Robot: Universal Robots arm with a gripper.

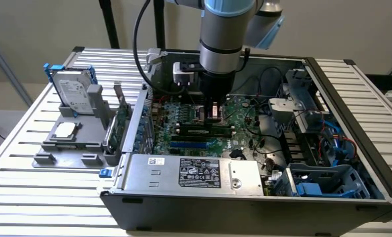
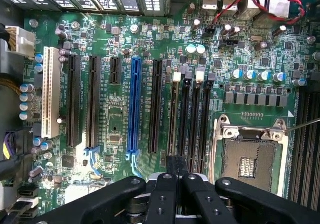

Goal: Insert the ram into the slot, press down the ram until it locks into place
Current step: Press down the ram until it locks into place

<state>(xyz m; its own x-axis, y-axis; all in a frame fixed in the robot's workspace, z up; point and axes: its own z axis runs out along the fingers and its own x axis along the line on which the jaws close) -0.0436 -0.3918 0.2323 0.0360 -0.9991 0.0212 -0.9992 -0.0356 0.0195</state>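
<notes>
The ram stands on edge in the outermost of several black sockets on the large green motherboard, beside the bare processor socket. In the exterior view the ram is a thin green strip lying across the board inside the open computer case. My gripper hangs over about the middle of the ram with its two black fingers pressed together, shut with nothing between them. It reaches straight down into the case. I cannot tell whether its tips touch the ram.
A long blue expansion slot and black ones run parallel to the sockets. Red and black wires cross a corner. A silver power supply fills the case front; drive cages stand at the exterior view's right. A hard drive sits on a grey fixture outside.
</notes>
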